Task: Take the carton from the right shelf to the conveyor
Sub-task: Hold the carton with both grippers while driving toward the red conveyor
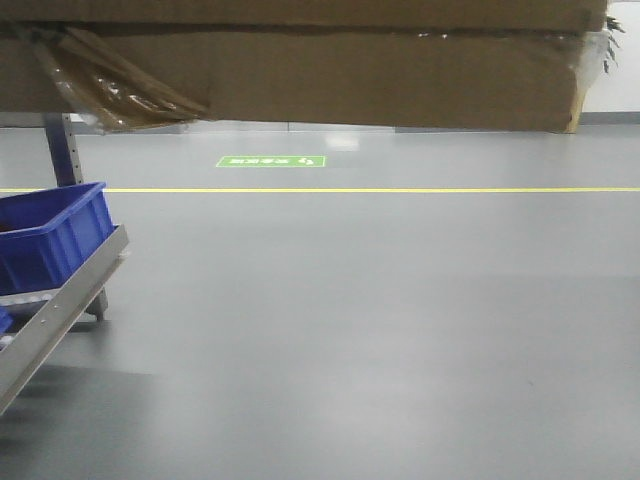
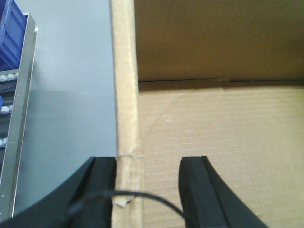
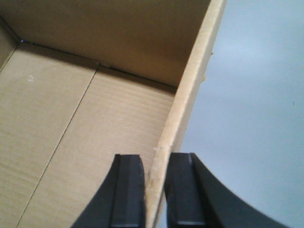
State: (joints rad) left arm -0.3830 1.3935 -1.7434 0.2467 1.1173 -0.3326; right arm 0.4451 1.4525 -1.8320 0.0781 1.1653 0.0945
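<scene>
The carton [image 1: 350, 80], plain brown cardboard with crinkled peeling tape [image 1: 110, 85] at its bottom left, hangs across the top of the front view, above the floor. My left gripper [image 2: 148, 161] straddles the carton's left wall [image 2: 126, 95]. Its outer finger touches the wall and its inner finger stands apart over the carton floor [image 2: 213, 142]. My right gripper [image 3: 154, 156] is shut on the carton's right wall [image 3: 190, 95], with one finger inside and one outside. The steel shelf [image 1: 60, 300] is at the lower left. The conveyor is out of view.
Blue plastic bins [image 1: 50, 235] sit on the shelf, which also shows at the left edge of the left wrist view [image 2: 19, 118]. The smooth grey floor [image 1: 380, 330] carries a yellow line [image 1: 400, 189] and a green marking [image 1: 271, 161].
</scene>
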